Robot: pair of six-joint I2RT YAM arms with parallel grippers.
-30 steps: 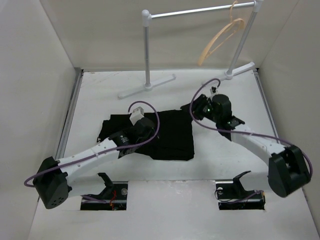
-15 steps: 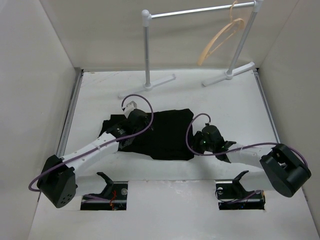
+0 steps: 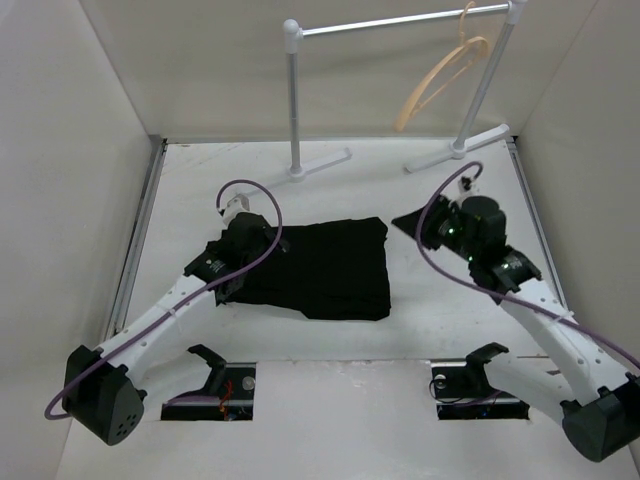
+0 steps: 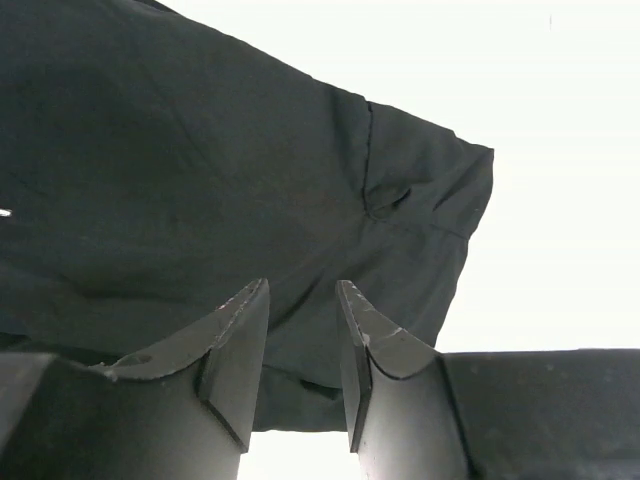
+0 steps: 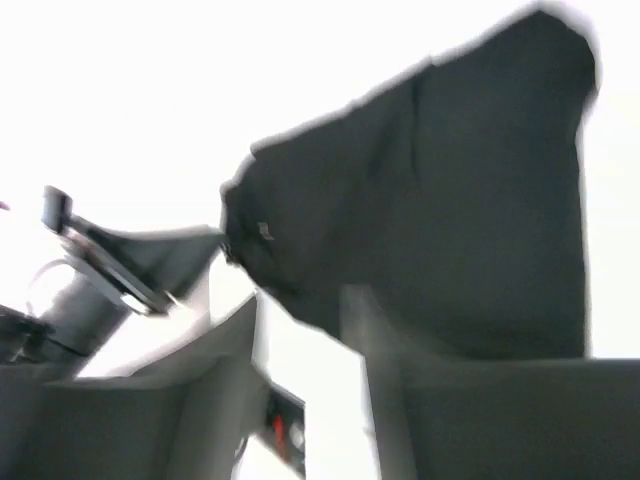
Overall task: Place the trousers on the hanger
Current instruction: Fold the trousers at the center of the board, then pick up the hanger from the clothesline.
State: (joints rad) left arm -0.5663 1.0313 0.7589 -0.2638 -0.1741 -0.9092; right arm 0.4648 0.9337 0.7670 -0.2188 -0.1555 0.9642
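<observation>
On the white table (image 3: 200, 180), seen from above, the black trousers (image 3: 325, 268) lay folded between the arms, and the hanger (image 3: 440, 78) hung on the rail (image 3: 400, 20) behind. Left wrist view: the left gripper (image 4: 300, 340) stood narrowly parted above the cloth. Right wrist view, blurred: the right gripper (image 5: 305, 370) was nearly closed and empty, with the trousers ahead.

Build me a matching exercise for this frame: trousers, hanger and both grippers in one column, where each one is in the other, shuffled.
1. trousers
2. hanger
3. left gripper
4. right gripper

A. hung on the rail, far right
B. at the trousers' left end
C. lying on the table
D. right of the trousers, over bare table

Pairs: 1-C, 2-A, 3-B, 4-D.
</observation>
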